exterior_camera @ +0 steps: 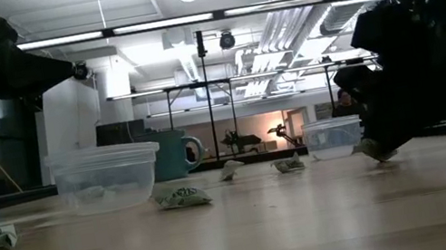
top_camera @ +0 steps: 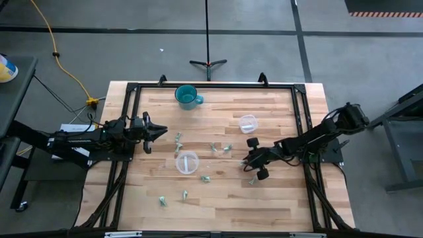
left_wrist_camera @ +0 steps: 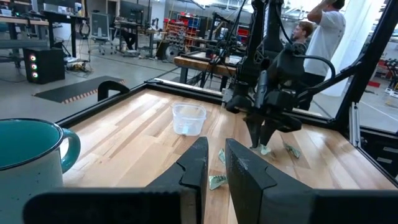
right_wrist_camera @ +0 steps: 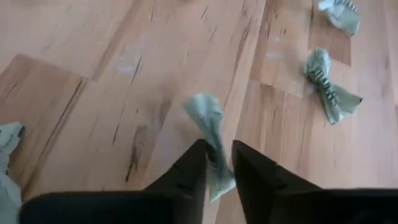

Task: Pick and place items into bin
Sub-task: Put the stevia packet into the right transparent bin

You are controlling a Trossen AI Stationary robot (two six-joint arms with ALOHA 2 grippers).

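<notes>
High view first: I have the right claw (top_camera: 252,160) low over the right-centre of the tabletop (top_camera: 284,201), and my right wrist view shows its two fingers (right_wrist_camera: 186,177) closing around one pale green-grey item (right_wrist_camera: 209,127), which lies between the tips, not yet clamped. Two more items lie on the planks just ahead of it in that view, one twisted like a bow (right_wrist_camera: 328,85). The rest of the items are scattered across the middle of the tabletop, a few between the arms (top_camera: 219,147) and a few toward the near edge (top_camera: 162,200). A clear round bin (top_camera: 187,162) sits near the centre, and a second clear tub (top_camera: 248,123) stands just behind the right claw. A teal mug (top_camera: 187,96) is at the far edge, well apart from both. The left claw (top_camera: 155,132) hangs over the left side of the tabletop; left wrist view shows its fingers (left_wrist_camera: 194,168) nearly together with only a narrow slot between them and nothing in it. Low view confirms the bin (exterior_camera: 106,176) holds something pale at its bottom, too blurred to identify. Beyond the tabletop in the left wrist view, a person in a white shirt (left_wrist_camera: 326,34) stands in the room.
</notes>
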